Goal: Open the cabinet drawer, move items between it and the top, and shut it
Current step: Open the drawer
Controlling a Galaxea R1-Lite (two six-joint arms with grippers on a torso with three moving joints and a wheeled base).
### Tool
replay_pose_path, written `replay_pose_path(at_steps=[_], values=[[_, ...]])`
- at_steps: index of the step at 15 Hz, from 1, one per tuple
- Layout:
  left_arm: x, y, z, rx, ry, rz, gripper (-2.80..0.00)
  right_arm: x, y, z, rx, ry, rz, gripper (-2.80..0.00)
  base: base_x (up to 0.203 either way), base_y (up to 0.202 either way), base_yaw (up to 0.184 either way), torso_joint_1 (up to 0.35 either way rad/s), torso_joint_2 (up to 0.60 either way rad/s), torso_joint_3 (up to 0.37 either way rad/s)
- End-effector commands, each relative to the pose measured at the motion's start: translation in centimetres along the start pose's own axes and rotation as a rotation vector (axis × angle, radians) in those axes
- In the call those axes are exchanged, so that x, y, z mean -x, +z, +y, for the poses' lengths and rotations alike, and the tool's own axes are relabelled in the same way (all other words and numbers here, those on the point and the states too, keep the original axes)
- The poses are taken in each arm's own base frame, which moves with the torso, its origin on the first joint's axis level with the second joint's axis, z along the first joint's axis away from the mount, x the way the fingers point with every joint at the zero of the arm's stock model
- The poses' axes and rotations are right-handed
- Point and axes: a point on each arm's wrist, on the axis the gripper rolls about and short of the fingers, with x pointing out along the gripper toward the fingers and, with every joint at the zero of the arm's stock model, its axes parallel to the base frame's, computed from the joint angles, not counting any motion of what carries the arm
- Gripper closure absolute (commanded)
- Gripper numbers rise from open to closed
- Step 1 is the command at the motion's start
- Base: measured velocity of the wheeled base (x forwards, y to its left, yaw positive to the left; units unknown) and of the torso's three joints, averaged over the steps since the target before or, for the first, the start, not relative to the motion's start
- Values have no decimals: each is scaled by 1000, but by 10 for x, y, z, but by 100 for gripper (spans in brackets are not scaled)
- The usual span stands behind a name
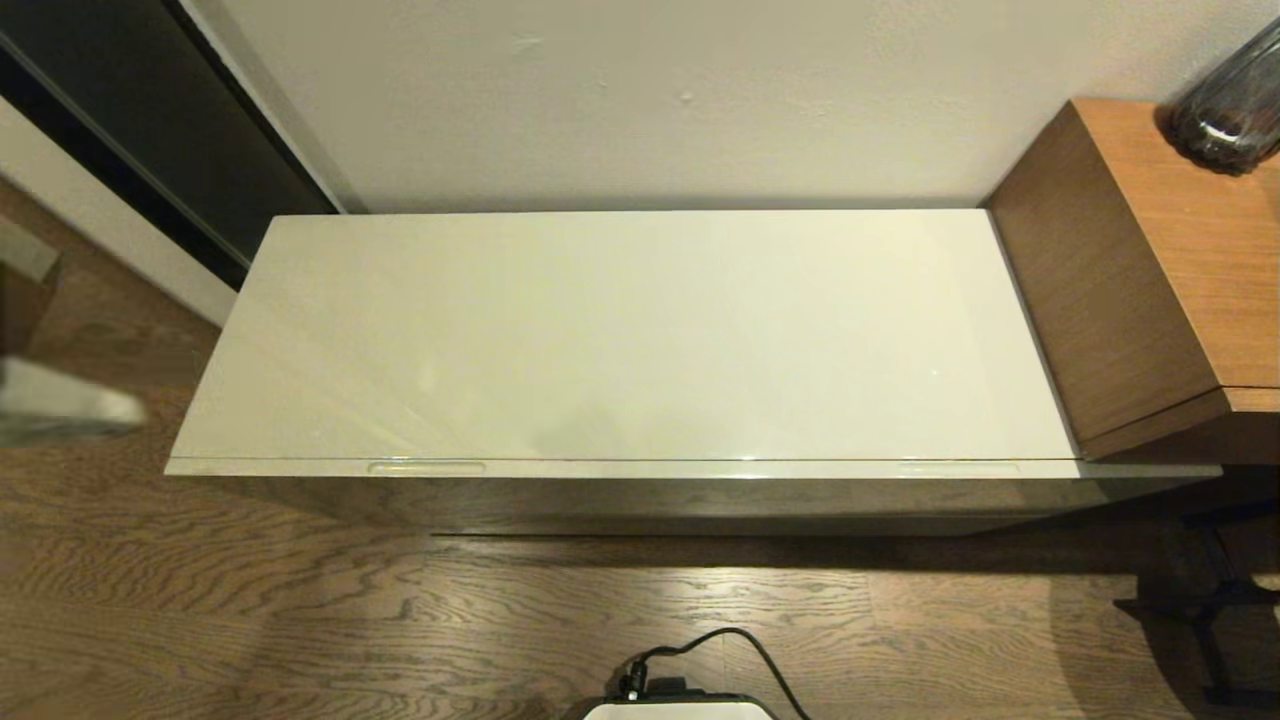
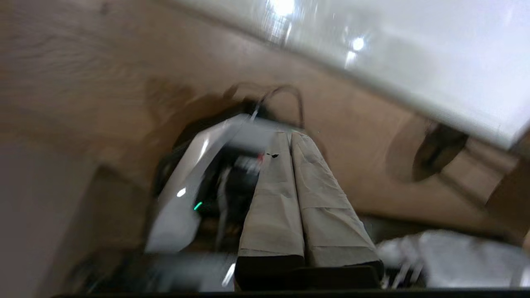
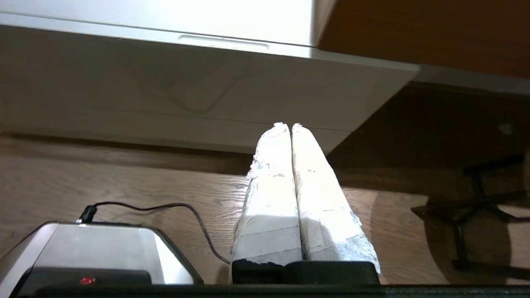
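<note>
The cabinet drawer (image 1: pixel 640 468) is closed, showing only its cream front edge with two slim handle strips (image 1: pixel 425 467). The glossy cream top (image 1: pixel 640 340) lies bare. The slippers, tape roll and tissue pack are out of view. My left gripper (image 2: pixel 290 134) is shut with nothing in it and hangs over the wooden floor off the cabinet's left end; a blurred grey part of that arm (image 1: pixel 60 405) shows at the head view's left edge. Low in front of the cabinet's right end, my right gripper (image 3: pixel 291 125) is shut and empty, below the right handle strip (image 3: pixel 223 41).
A brown wooden cabinet (image 1: pixel 1150 260) stands against the right end of the top, with a dark glass vase (image 1: pixel 1230 100) on it. A dark doorway (image 1: pixel 150 110) is at the back left. My base with its black cable (image 1: pixel 690 690) sits on the wooden floor (image 1: pixel 300 620).
</note>
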Motion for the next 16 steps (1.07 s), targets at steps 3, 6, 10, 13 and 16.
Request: replay_pose_path(at_steps=[3,6,10,13,16], values=[[114,-113,67,-50,48,-61,0,0,0,0,1,0,-1,0,0,0,0,0,0,0],[142,-193,92,-140,80,-259,0,0,0,0,1,0,-1,0,0,0,0,0,0,0],[115,-250,103,-169,237,-264,0,0,0,0,1,0,-1,0,0,0,0,0,0,0],[101,-256,130,-229,182,-177,0,0,0,0,1,0,-1,0,0,0,0,0,0,0],[83,-294,148,-315,217,-224,0,0,0,0,1,0,-1,0,0,0,0,0,0,0]])
